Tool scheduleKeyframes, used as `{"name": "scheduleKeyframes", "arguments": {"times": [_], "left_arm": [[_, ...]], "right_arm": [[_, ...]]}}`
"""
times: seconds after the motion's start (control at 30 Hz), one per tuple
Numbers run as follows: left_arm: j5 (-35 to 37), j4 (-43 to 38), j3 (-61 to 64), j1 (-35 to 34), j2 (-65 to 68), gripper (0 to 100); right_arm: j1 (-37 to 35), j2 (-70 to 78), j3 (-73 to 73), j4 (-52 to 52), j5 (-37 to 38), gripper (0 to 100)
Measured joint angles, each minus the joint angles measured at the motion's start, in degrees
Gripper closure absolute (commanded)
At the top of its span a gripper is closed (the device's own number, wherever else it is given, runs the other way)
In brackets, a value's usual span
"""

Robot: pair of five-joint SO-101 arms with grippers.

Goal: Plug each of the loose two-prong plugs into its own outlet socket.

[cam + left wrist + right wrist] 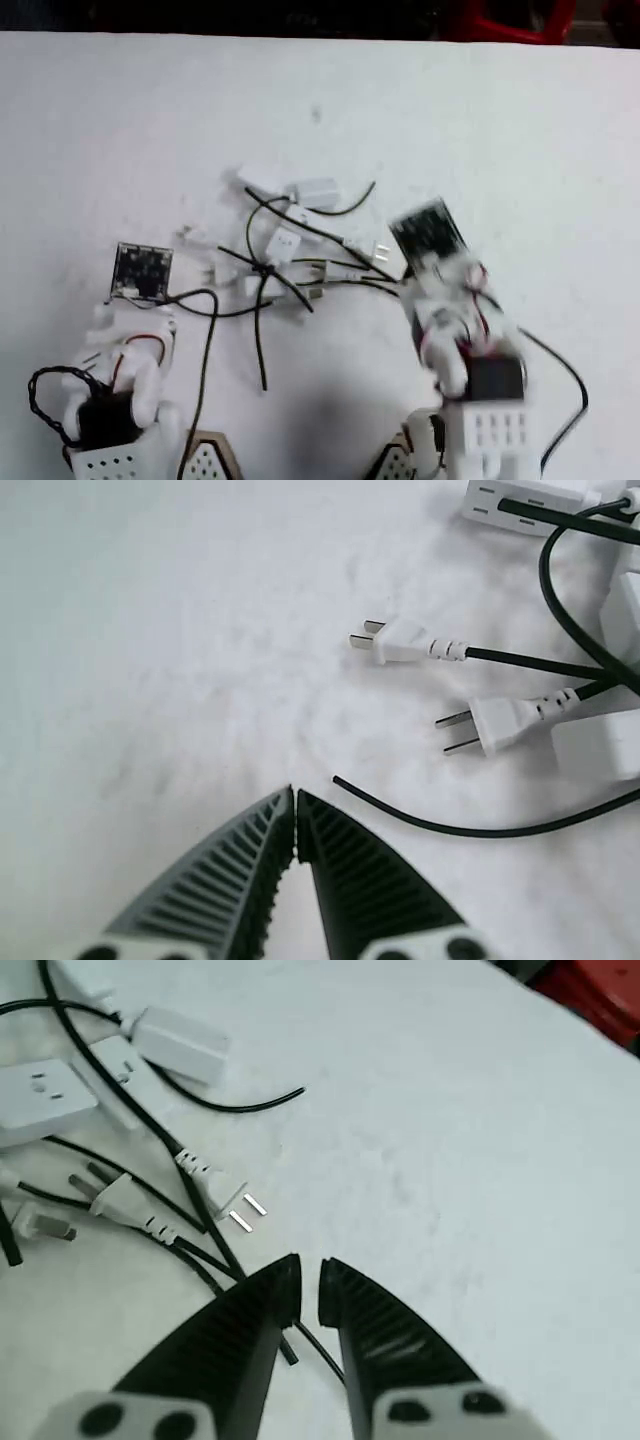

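Observation:
Several white two-prong plugs on black cords lie tangled with white outlet blocks (283, 245) in the middle of the table. Ahead of my left gripper (295, 795), which is shut and empty, lie two loose plugs (400, 640) (500, 725), prongs pointing away from the blocks; a black cord end (440, 825) runs just in front of the tips. My right gripper (310, 1270) hovers with a narrow gap between its fingers and nothing in it, just short of a plug (215, 1188) with bare prongs. An outlet socket (40, 1090) lies beyond it.
More plugs (115, 1195) (35, 1225) and a white adapter (180, 1040) lie among the cords. Another outlet block (520, 500) sits farther off. The white table (520, 130) is bare at the right and back; a red object (510, 20) stands past the far edge.

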Motion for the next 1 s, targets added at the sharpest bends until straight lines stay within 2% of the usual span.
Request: {"name": "scheduleKeyframes", "arguments": {"times": [0.1,0.27,0.43,0.63,1.0], "left_arm": [[0.0,0.0,0.0,0.0,0.0,97],[0.0,0.0,0.0,0.0,0.0,97],[0.0,-0.5,0.7,0.0,0.0,97],[0.0,-2.5,1.8,0.0,0.3,97],[0.0,-2.5,1.8,0.0,0.3,97]], "right_arm": [[-2.6,14.5,-8.1,0.6,0.1,93.9],[-4.6,36.6,-20.6,1.4,0.1,81.7],[-7.1,53.5,-31.2,5.0,6.4,82.7],[-8.6,68.0,-39.6,5.5,11.2,82.6],[-10.5,83.6,-49.1,5.5,11.3,82.5]]}}
